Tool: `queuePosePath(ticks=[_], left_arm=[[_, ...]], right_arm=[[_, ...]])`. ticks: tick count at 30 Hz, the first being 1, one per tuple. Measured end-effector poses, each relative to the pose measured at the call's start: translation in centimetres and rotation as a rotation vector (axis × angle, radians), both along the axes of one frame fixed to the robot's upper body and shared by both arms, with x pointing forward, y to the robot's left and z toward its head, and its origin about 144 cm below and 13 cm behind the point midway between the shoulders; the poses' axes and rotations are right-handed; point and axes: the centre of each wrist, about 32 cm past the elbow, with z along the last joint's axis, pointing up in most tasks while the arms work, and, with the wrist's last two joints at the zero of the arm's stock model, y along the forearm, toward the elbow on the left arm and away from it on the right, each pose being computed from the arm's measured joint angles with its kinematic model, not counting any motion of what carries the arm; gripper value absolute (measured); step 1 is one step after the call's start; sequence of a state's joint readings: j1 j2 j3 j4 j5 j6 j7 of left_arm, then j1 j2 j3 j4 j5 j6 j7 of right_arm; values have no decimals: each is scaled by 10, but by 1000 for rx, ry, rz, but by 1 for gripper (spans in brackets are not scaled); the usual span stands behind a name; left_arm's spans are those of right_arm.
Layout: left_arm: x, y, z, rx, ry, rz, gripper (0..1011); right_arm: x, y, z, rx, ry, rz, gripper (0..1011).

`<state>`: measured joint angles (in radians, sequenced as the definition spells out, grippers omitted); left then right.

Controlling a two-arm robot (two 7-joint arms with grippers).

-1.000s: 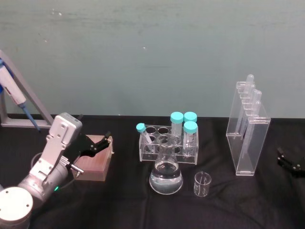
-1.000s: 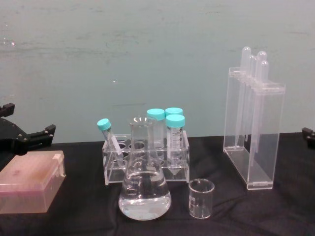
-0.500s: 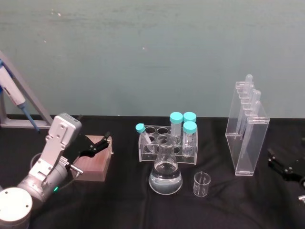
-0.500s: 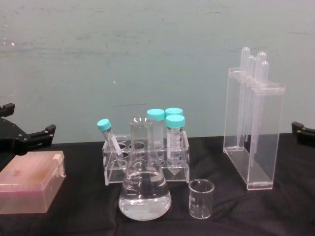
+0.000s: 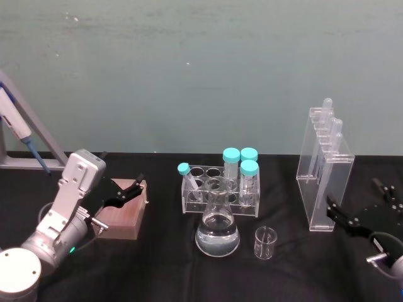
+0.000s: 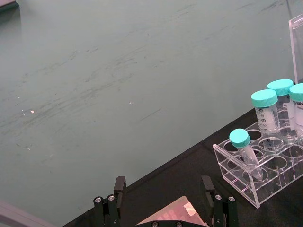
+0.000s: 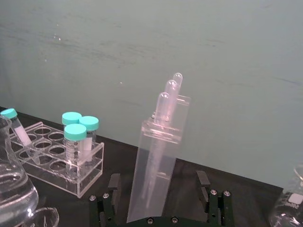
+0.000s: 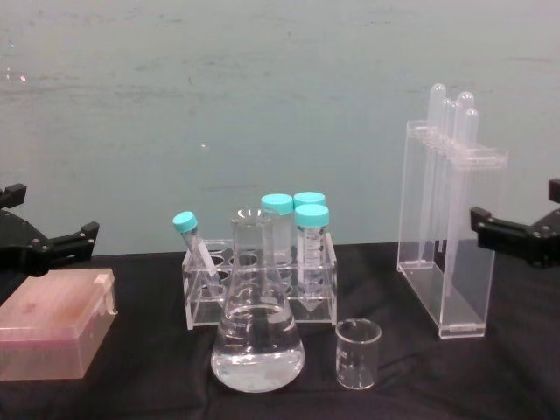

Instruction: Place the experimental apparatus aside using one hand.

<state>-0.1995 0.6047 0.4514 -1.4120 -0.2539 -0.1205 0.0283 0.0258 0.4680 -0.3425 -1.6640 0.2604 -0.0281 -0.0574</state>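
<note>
The tall clear acrylic stand [image 5: 324, 179] [image 8: 451, 245] with long tubes is upright at the right of the black table. My right gripper [image 5: 359, 200] [image 8: 516, 206] is open just right of it and slightly nearer to me, holding nothing. In the right wrist view the stand [image 7: 158, 156] rises between the spread fingers of that gripper [image 7: 158, 182], a little beyond their tips. The conical flask [image 5: 218, 231] [image 8: 257, 341] with clear liquid and the small beaker [image 5: 266, 243] [image 8: 359, 354] stand at the centre front. My left gripper [image 5: 135, 189] [image 8: 52, 214] is open over the pink box.
A pink box [image 5: 123, 217] [image 8: 52, 324] lies at the left. A clear rack [image 5: 220, 192] [image 8: 262, 280] of teal-capped tubes is behind the flask. A pipette on a stand [image 5: 25, 138] is at the far left. Another glass vessel [image 7: 289, 208] sits beside the right gripper.
My right gripper has come in from the right edge toward the acrylic stand and now sits close beside it. The left arm and the labware have not moved.
</note>
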Motion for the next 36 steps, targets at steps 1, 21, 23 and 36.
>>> queuePosePath(ticks=[1,21,23,36], left_arm=[[0,0,0,0,0,0,1000],[0,0,0,0,0,0,1000],[0,0,0,0,0,0,1000],[0,0,0,0,0,0,1000]], right_arm=[[1,4,1,1,-4,-1,1003],[16,42,8,24,-52,-64,1003],[17,45,8,27,-61,-82,1003],[24,52,7,63,-97,-146,1003]])
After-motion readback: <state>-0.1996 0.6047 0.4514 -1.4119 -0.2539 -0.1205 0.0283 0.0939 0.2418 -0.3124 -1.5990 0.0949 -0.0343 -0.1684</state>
